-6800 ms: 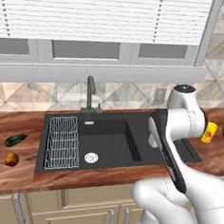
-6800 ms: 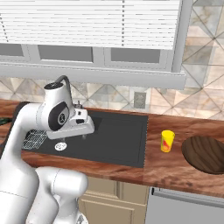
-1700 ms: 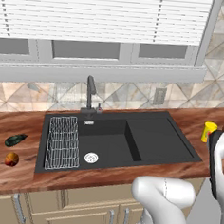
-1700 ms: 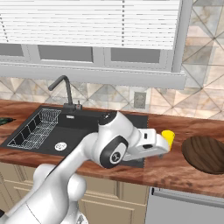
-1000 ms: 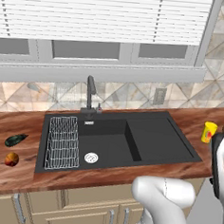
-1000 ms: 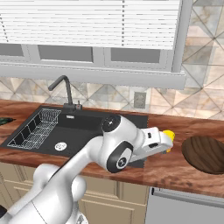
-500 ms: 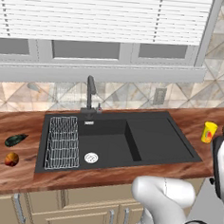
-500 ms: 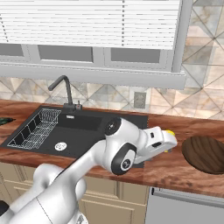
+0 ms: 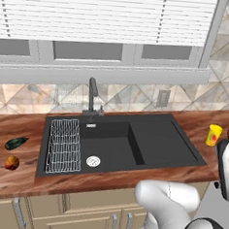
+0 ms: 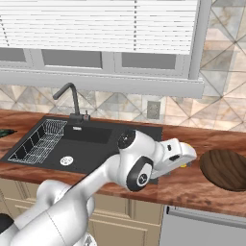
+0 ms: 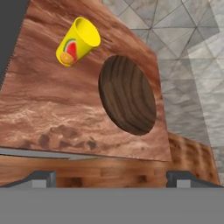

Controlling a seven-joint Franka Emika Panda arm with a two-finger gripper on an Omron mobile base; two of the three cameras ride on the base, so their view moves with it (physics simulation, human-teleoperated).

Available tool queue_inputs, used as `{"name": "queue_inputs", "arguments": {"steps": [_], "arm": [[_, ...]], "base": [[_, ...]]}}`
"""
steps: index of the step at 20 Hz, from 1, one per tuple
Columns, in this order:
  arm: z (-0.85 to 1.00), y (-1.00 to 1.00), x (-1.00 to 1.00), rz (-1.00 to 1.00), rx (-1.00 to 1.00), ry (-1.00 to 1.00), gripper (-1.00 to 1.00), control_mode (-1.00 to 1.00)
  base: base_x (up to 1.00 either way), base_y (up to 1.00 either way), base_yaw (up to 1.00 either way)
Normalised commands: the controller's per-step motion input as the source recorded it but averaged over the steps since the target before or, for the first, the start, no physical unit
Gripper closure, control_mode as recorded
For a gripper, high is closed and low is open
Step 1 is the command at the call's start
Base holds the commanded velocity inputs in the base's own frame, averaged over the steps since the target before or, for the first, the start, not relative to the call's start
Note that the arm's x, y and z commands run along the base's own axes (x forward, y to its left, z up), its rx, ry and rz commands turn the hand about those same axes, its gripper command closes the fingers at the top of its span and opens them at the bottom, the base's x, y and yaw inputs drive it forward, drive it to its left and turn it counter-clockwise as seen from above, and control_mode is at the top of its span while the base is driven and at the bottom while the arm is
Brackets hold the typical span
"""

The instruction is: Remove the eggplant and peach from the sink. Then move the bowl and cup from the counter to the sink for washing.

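Observation:
The yellow cup (image 11: 78, 42) with a red mark stands on the wooden counter beside the brown wood-grain bowl (image 11: 127, 94). My gripper (image 11: 112, 178) hovers open and empty short of both, its fingertips (image 11: 38, 178) spread wide. From the left the cup (image 9: 213, 135) stands right of the black sink (image 9: 163, 140). From the right my hand (image 10: 178, 153) covers most of the cup, and the bowl (image 10: 226, 169) lies just right of it. The eggplant (image 9: 16, 143) and peach (image 9: 12, 163) lie on the counter left of the sink.
A dark faucet (image 9: 92, 93) rises behind the basin, and a wire rack (image 9: 64, 145) sits in its left part. The tiled wall (image 11: 192, 52) stands behind the bowl. The counter's front edge (image 10: 192, 199) runs close to the bowl.
My hand has crept to the right along the counter toward the cup and bowl, now covering most of the cup in the right base view. The jaws stayed open.

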Motion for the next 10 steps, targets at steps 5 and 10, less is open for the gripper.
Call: {"name": "queue_inputs", "arguments": {"steps": [5, 10], "arm": [[-0.02, -0.08, 0.1, 0.0, 0.0, 0.0, -1.0, -1.0], [-0.04, -0.07, 0.11, 0.0, 0.0, 0.05, -1.0, -1.0]], "base": [[0.0, 0.0, 0.0], [0.0, 0.0, 0.0]]}}
